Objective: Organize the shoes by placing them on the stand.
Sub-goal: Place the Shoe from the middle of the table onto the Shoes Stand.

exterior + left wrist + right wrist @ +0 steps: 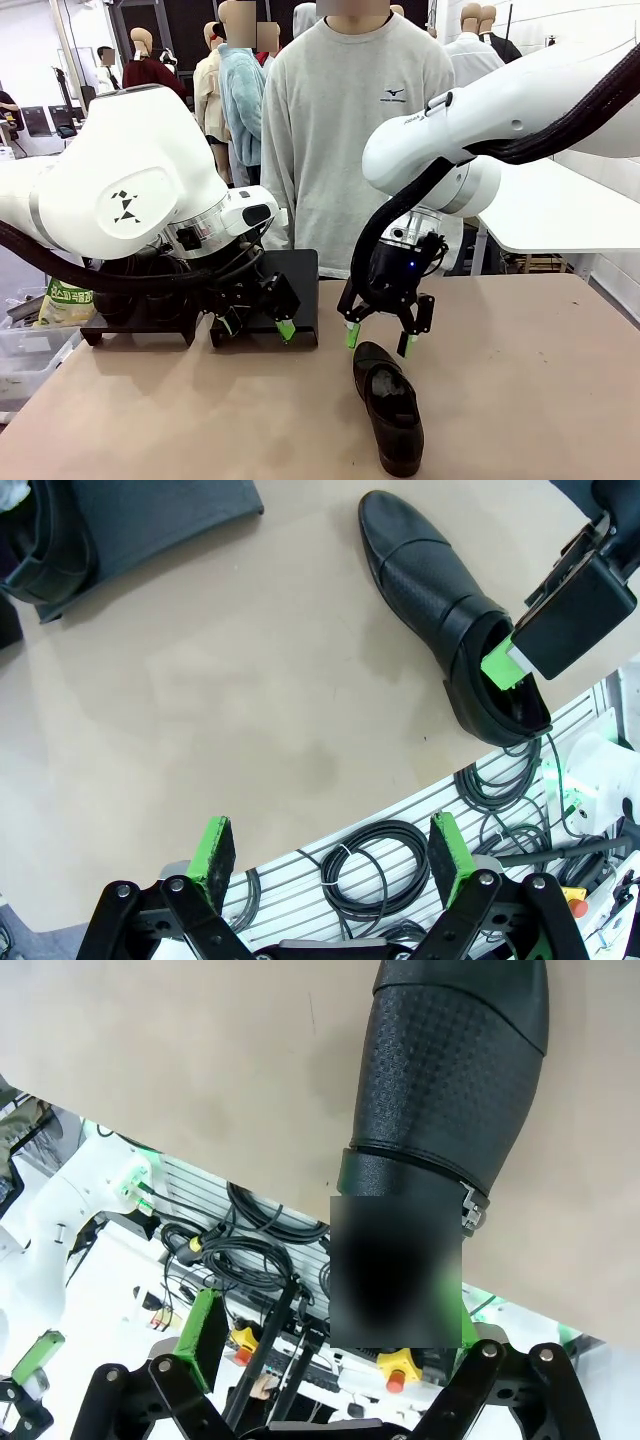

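Shoe lies flat on the brown table, near the middle. Right gripper hangs just above its heel end with fingers spread wide, holding nothing. Left gripper is spread wide too, empty, beside the black stand.

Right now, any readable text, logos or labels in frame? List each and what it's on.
No text can be quoted with confidence.
Person's grey sweatshirt: small chest logo with wording, too small to read.
Green-and-white bag at the table's left edge: print too blurred to read.
Black shoe: no visible marking.
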`<action>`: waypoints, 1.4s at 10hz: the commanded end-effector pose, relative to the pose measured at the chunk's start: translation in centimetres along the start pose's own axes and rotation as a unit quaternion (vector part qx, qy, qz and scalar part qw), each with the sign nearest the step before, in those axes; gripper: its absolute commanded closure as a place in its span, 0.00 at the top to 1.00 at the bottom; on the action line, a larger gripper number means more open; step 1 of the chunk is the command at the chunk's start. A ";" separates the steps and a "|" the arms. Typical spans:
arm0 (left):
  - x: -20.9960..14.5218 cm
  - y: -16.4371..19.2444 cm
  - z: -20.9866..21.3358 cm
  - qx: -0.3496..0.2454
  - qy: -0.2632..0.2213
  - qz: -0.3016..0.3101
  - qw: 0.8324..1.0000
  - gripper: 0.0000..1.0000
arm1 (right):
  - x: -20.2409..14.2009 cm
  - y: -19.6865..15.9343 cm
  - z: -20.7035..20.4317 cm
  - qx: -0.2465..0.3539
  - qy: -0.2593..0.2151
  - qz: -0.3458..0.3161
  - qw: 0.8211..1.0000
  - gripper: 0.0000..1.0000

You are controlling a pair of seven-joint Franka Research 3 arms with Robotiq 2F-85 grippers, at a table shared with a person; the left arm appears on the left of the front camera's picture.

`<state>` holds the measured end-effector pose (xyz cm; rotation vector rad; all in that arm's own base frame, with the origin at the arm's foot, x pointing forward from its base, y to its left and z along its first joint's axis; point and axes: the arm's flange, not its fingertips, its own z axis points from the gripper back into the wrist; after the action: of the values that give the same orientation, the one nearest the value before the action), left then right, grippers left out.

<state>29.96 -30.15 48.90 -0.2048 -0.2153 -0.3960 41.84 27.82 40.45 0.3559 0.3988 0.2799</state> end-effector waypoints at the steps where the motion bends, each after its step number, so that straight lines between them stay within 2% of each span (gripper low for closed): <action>1: 0.0 0.1 0.2 -0.005 0.004 -0.001 1.000 1.00 | 0.2 -0.2 -0.2 -0.005 0.004 -0.011 1.000 1.00; 5: 0.0 0.1 0.2 -0.005 0.004 -0.001 1.000 1.00 | 0.1 -0.1 -0.2 0.000 0.002 -0.002 1.000 1.00; 7: 0.0 0.1 0.2 -0.005 0.004 -0.001 1.000 1.00 | -3.0 -0.9 4.5 -0.061 0.046 0.064 0.995 1.00; 8: 0.0 0.1 0.2 -0.005 0.004 -0.001 1.000 1.00 | -4.1 -2.0 6.3 -0.091 0.060 0.091 0.990 1.00; 10: 0.0 0.1 0.2 -0.005 0.004 -0.001 1.000 1.00 | -4.8 -6.0 9.6 -0.115 0.078 0.078 0.987 1.00; 13: 0.0 0.1 0.2 -0.005 0.004 -0.001 1.000 1.00 | -5.4 -12.1 11.4 -0.084 0.086 0.101 0.988 1.00; 14: 0.0 0.1 0.2 -0.005 0.004 -0.001 1.000 1.00 | -5.7 -13.1 11.5 -0.080 0.081 0.105 0.988 1.00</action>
<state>29.98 -30.13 48.90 -0.2046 -0.2154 -0.3953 44.33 11.02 47.50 0.2031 0.4927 0.5194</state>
